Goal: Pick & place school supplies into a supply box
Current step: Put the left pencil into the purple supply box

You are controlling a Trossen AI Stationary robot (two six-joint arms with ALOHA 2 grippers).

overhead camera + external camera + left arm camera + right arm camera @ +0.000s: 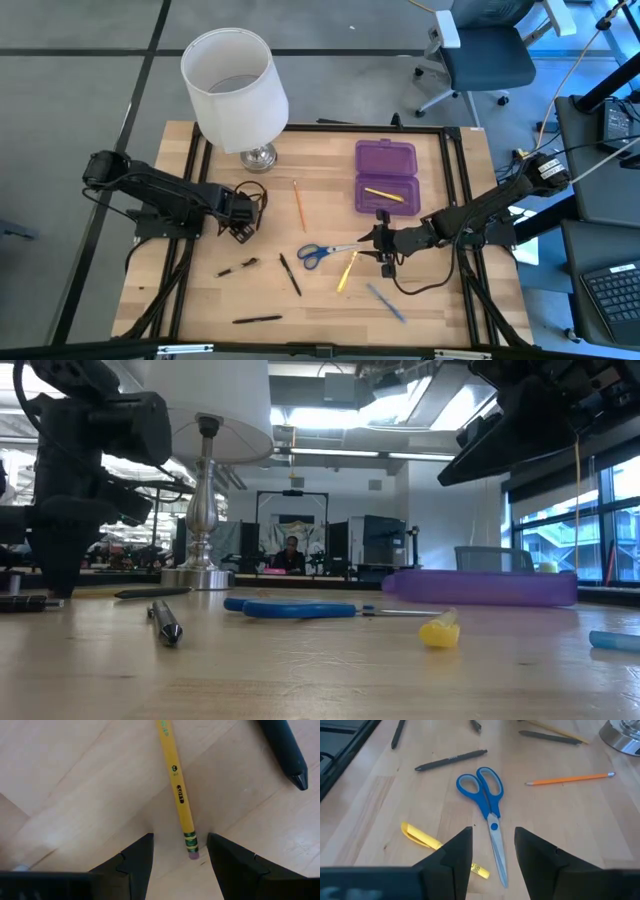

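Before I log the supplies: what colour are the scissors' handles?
Blue. The scissors show best in the right wrist view, lying before the right hand.

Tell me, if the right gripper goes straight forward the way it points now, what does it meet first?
Probably the scissors. The right gripper stands open, with the blades lying between its fingers and the blue handles straight ahead. Its height over the table is unclear, so it might pass just above them.

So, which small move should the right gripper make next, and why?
Probably lower the right gripper straight down and close on the scissors. Its fingers are open, and the blades lie on the table between them, not yet held. The purple supply box is open close by, with one yellow pencil already inside. The left gripper is open over another pencil.
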